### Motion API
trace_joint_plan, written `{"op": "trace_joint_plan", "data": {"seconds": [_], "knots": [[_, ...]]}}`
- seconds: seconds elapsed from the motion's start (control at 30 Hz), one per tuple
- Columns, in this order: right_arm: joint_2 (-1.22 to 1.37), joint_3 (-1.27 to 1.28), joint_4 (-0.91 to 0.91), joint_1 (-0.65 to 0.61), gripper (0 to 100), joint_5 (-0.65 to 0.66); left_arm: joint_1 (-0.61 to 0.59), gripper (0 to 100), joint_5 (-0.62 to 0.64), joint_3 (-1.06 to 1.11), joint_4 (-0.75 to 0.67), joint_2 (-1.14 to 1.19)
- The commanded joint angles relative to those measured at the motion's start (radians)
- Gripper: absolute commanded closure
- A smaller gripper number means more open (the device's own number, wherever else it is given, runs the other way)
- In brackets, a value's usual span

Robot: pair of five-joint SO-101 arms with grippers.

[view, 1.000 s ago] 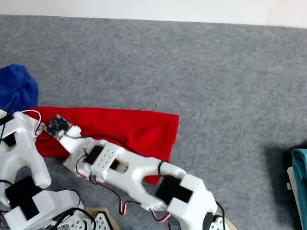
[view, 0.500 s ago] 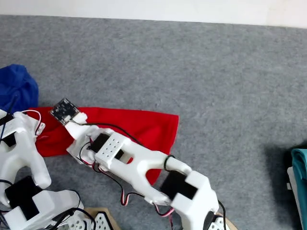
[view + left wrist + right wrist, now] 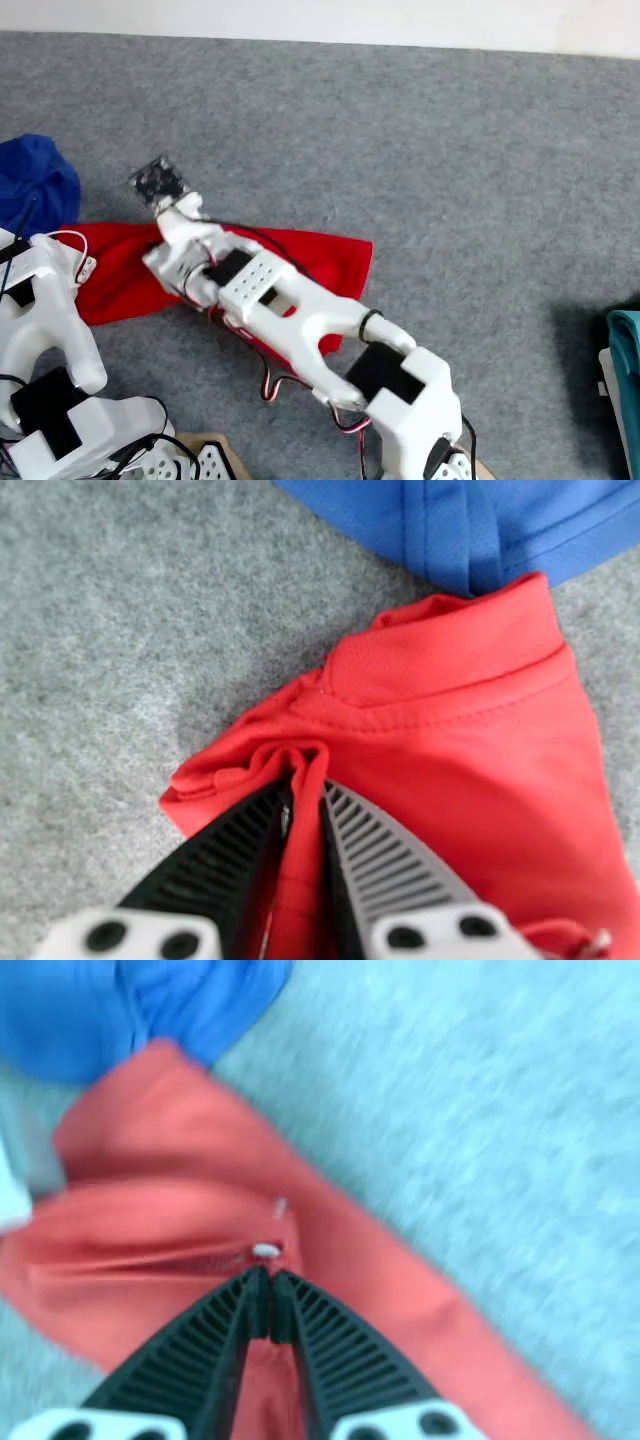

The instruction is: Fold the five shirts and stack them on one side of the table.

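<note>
Left arm parked at 7 o'clock in the high view. Left claw [image 3: 305,780]: jaws narrow, with a ridge of red cloth nipped between them near a hemmed edge.

Teal cloth [image 3: 625,335] at 4 o'clock, at the margin of the grey carpet-textured worktop [image 3: 450,150]. Only its edge shows; probably one of the five shirts.

Red mesh-knit shirt [image 3: 310,265] lies as a long flat band at about 8 o'clock, reaching in toward centre. The right arm lies across it, stretched toward 10 o'clock. Right claw [image 3: 268,1285]: jaws pressed together on the red cloth, with creases running into the tips. It reads as a pinch on the upper layer.

Crumpled blue shirt [image 3: 35,180] at 9 o'clock, heaped and unfolded, touching the red shirt's far-left end.

Judgement: the step in hand is a fold of the red shirt, with both claws gripping its left end. The task looks early, as the blue shirt is not yet started. The next move calls for both claws to open and let go of that end.
</note>
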Motion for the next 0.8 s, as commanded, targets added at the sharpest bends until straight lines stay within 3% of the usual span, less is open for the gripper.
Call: {"op": "trace_joint_plan", "data": {"seconds": [0.0, 0.13, 0.27, 0.4, 0.57, 0.77], "knots": [[-0.042, -0.071, -0.025, 0.042, 98.4, -0.003, -0.005, 97, 0.003, -0.002, -0.011, -0.004], [-0.019, -0.067, -0.015, 0.036, 97.0, -0.003, -0.005, 97, 0.002, -0.004, -0.011, -0.004], [-0.008, -0.081, 0.120, 0.035, 85.6, -0.003, -0.005, 96, 0.002, -0.013, -0.011, -0.012], [-0.082, -0.068, 0.222, 0.018, 84.0, -0.002, 0.033, 96, -0.061, -0.058, -0.006, -0.005], [-0.206, 0.048, 0.272, -0.030, 84.0, 0.101, 0.084, 79, -0.075, -0.076, -0.040, -0.005], [-0.366, 0.252, 0.168, -0.045, 84.0, 0.109, 0.137, 58, -0.075, -0.074, -0.152, -0.005]]}}
